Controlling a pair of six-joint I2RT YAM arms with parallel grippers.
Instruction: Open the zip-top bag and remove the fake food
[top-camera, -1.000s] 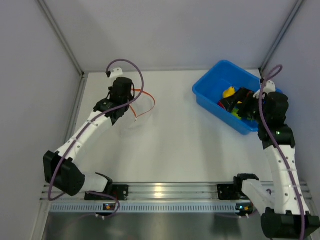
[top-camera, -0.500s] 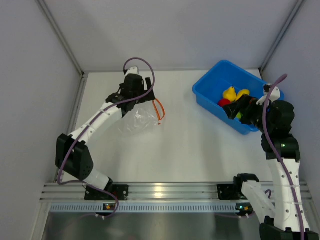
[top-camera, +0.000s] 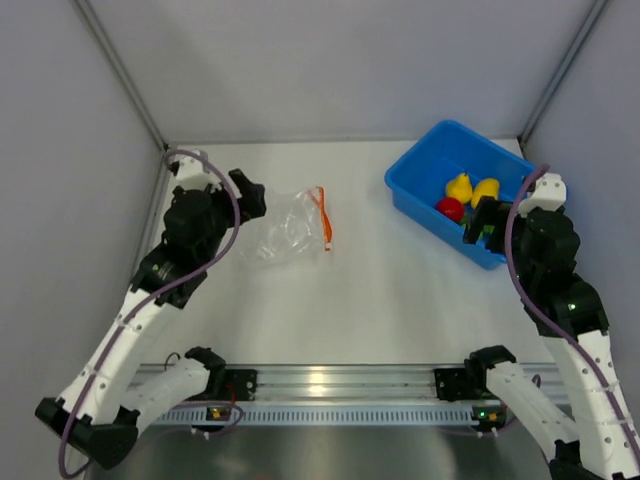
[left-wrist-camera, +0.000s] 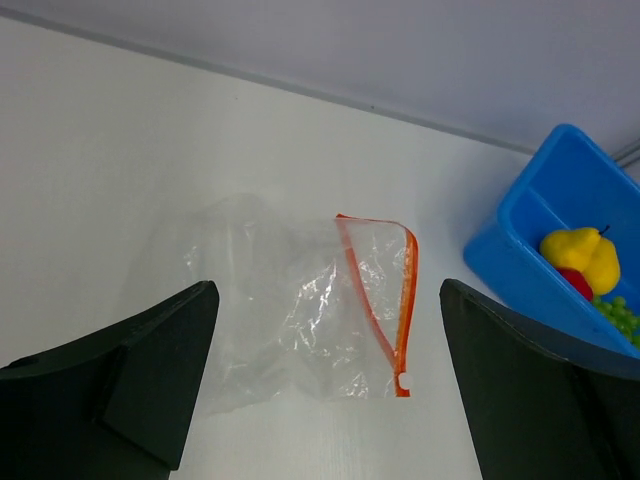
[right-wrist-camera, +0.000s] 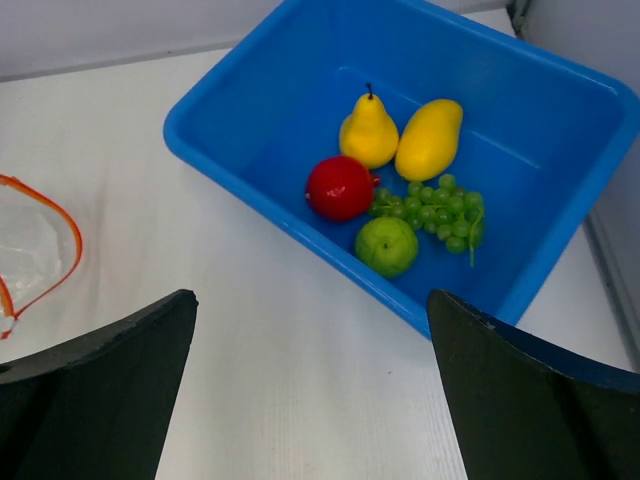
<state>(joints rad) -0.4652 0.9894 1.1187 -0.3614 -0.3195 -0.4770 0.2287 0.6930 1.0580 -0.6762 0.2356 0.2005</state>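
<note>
The zip-top bag (top-camera: 288, 230) lies empty and crumpled on the white table, its orange-red zip strip (left-wrist-camera: 376, 305) gaping open. My left gripper (top-camera: 252, 196) is open just left of it, touching nothing; in the left wrist view the bag (left-wrist-camera: 290, 300) sits beyond the spread fingers (left-wrist-camera: 160, 370). The fake food lies in the blue bin (top-camera: 425, 165): a yellow pear (right-wrist-camera: 368, 130), a second yellow piece (right-wrist-camera: 428, 138), a red apple (right-wrist-camera: 340, 187), a green round fruit (right-wrist-camera: 387, 246) and green grapes (right-wrist-camera: 440, 210). My right gripper (top-camera: 483, 222) is open and empty at the bin's near rim.
Grey walls close the table at the back and on both sides. An aluminium rail (top-camera: 330, 385) carrying the arm bases runs along the near edge. The bin (right-wrist-camera: 250, 150) stands at the back right corner, against the right wall.
My left gripper opened and let go of the bag, then drew back to the left. The bag settled flat on the table. My right gripper shifted a little over the bin.
</note>
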